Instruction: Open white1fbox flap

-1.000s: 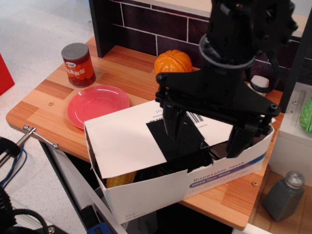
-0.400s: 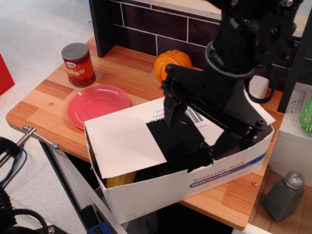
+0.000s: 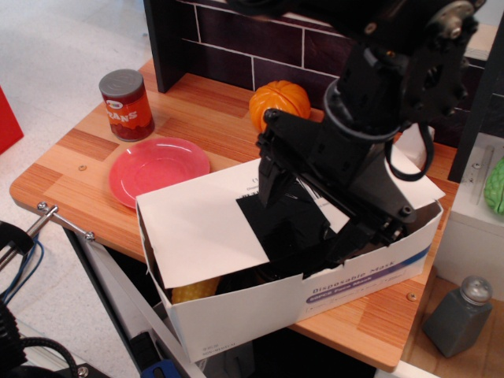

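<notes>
The white1fbox (image 3: 358, 277) lies long-side forward at the table's front edge, showing its blue-purple stripe and "Disposable Mask" print. Its long white flap (image 3: 236, 189) lies nearly flat over the box top, with a black patch (image 3: 285, 228) in the middle. My black gripper (image 3: 315, 216) hangs over the box's middle and right part, tilted. Its jaws are spread wide: one fingertip (image 3: 268, 185) rests by the flap's far edge, and the other (image 3: 370, 232) dips into the box near the front wall. It holds nothing. A yellow item (image 3: 193, 293) shows inside the box.
A red can (image 3: 126, 104) and a pink plate (image 3: 157, 165) are at the left. An orange pumpkin (image 3: 277, 98) stands behind the box against the dark brick wall (image 3: 236, 39). A grey shaker (image 3: 458, 315) and a white cabinet (image 3: 472, 228) are at the right.
The gripper has tilted, its wrist leaning up to the right, and its left finger has shifted slightly toward the flap's far edge. The box and flap have not visibly moved.
</notes>
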Available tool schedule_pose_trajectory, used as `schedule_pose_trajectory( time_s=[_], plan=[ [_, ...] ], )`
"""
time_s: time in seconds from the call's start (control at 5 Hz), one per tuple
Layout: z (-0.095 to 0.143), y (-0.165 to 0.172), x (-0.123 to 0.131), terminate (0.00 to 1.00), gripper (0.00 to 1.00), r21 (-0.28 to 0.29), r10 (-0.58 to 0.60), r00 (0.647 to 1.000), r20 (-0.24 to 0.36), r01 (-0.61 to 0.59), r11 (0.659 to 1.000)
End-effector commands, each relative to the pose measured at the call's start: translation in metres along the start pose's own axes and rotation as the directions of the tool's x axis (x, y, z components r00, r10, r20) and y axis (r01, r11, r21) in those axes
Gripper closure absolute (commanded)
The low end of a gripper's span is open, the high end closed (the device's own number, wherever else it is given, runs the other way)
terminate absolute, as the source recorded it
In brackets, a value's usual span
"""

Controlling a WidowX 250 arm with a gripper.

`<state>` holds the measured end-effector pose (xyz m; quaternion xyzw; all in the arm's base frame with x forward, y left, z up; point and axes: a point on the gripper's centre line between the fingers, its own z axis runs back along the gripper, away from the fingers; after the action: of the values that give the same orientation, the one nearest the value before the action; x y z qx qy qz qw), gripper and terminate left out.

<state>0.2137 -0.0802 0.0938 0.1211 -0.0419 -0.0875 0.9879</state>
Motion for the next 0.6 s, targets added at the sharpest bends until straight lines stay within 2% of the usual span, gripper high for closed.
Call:
schedule_pose_trajectory(
  time_s=[0.0, 0.2, 0.4],
  plan=[
    [0.0026, 0.0063, -0.0142, 0.00, 0.00, 0.010, -0.066, 0.998, -0.007, 0.066, 0.998],
    [-0.0030, 0.0109, -0.0192, 0.00, 0.00, 0.047, -0.089, 0.996, 0.002, 0.089, 0.995],
    [-0.0056, 0.0127, -0.0171, 0.00, 0.00, 0.133, -0.127, 0.992, 0.005, 0.125, 0.983]
  ],
)
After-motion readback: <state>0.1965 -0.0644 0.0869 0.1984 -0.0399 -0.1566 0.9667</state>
